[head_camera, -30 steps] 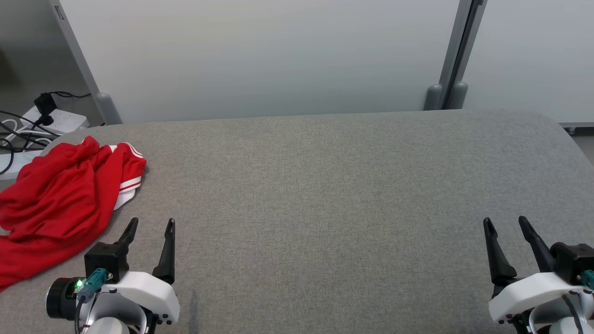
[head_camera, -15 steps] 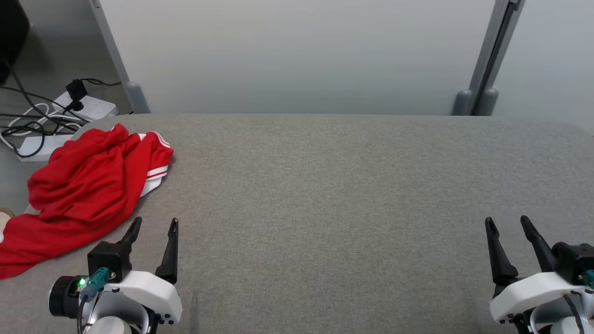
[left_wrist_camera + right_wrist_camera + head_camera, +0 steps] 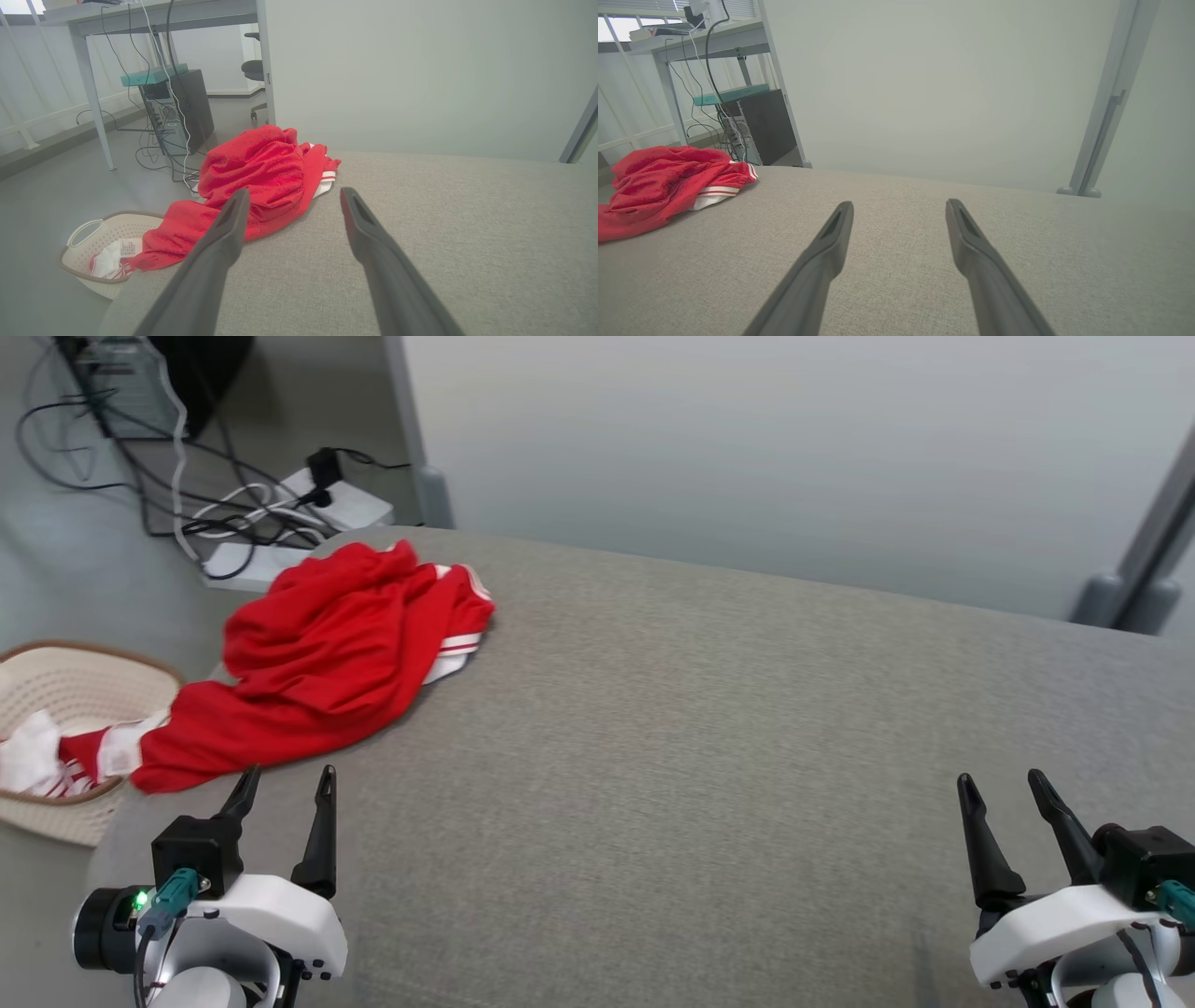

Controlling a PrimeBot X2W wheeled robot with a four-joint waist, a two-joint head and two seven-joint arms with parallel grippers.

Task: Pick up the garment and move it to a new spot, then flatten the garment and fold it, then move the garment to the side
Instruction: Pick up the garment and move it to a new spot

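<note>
Red and crumpled, the garment [image 3: 327,663] lies on the far left corner of the grey surface [image 3: 700,756]. Its long axis slants toward us, and the near end droops off the surface's left edge over a basket [image 3: 93,653]. Folds hide its shape. Our left pincer [image 3: 288,775] and right pincer [image 3: 1001,779] hover spread and empty. Our head has turned left; the garment has not moved.

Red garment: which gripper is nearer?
Left. The left gripper sits just short of the red garment, jaws open; the right gripper is far across the table, at its opposite side.
</note>
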